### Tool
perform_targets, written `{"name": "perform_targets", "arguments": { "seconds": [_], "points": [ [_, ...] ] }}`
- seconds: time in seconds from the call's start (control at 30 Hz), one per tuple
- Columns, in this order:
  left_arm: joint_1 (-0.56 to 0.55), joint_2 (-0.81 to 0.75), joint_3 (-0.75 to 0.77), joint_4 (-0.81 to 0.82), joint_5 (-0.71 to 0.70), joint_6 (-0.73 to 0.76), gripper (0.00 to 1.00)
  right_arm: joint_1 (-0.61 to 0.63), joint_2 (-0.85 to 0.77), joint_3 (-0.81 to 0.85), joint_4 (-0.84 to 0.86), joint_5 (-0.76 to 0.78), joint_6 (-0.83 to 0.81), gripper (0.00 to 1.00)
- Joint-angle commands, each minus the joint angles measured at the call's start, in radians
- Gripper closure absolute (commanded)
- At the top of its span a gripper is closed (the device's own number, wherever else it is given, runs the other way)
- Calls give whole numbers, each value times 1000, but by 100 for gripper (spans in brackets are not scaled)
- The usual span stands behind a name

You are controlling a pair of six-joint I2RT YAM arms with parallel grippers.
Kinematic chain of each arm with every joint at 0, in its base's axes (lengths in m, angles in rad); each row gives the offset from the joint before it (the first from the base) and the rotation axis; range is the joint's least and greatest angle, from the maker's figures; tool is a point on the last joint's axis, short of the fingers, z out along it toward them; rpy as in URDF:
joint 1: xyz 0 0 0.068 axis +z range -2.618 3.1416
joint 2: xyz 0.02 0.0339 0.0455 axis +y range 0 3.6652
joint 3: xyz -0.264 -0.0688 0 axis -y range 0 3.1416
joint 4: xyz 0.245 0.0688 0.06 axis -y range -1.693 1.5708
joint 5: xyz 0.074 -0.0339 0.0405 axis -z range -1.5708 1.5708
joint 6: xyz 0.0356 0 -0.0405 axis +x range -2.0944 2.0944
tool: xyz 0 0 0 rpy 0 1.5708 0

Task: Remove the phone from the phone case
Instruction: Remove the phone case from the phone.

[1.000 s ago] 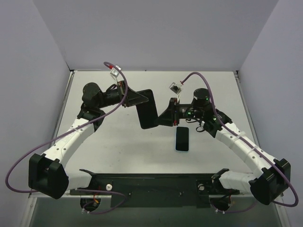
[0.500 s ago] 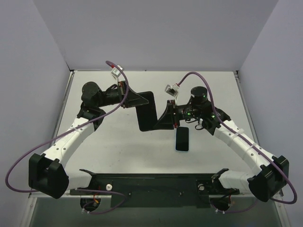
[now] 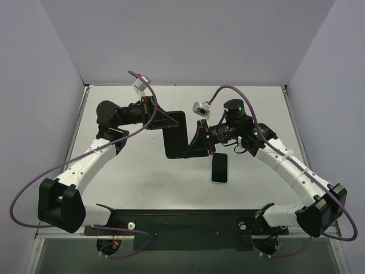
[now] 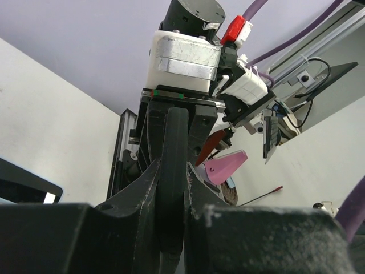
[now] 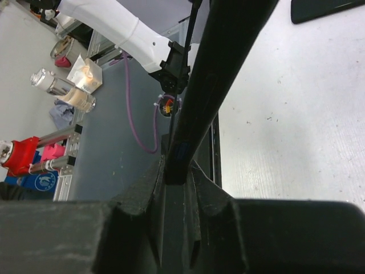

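Top external: left gripper (image 3: 169,120) and right gripper (image 3: 191,147) pinch the case (image 3: 177,132) aloft. Beneath them lies another phone (image 3: 219,169) — the one in the case is seemingly still in.

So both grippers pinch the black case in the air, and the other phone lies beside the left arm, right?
No: the top view shows the other phone near the right arm. The left gripper and right gripper do pinch the black case.
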Motion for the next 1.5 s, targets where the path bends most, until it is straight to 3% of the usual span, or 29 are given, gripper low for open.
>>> {"name": "perform_targets", "arguments": {
  "seconds": [0.0, 0.1, 0.33, 0.53, 0.63, 0.77, 0.93, 1.03, 1.2, 1.47],
  "points": [
    [3, -10, 104, 114, -44, -206, 100, 14, 36, 23, -102, 41, -175, 92],
    [2, 10, 111, 171, -39, -278, 100, 13, 41, 33, -113, 58, -262, 100],
    [2, 53, 121, 378, -33, -482, 100, 25, 84, 88, -148, 31, -396, 100],
    [2, 38, 110, 357, -24, -460, 100, 57, 72, 90, -189, 53, -422, 93],
    [-6, 39, 111, 360, -11, -463, 100, 57, 86, 98, -202, 15, -431, 100],
    [-21, 29, 92, 407, -5, -506, 100, 82, 105, 119, -217, 47, -462, 100],
    [-80, 24, 92, 432, -5, -520, 100, 83, 127, 173, -277, 101, -607, 100],
    [-104, 15, 82, 438, -11, -531, 100, 74, 159, 219, -375, 167, -777, 100],
    [-127, 12, 49, 463, -11, -551, 100, 72, 178, 260, -409, 242, -873, 100],
    [-135, 39, 27, 581, -4, -640, 100, 112, 230, 346, -493, 58, -941, 100]
  ]
}}
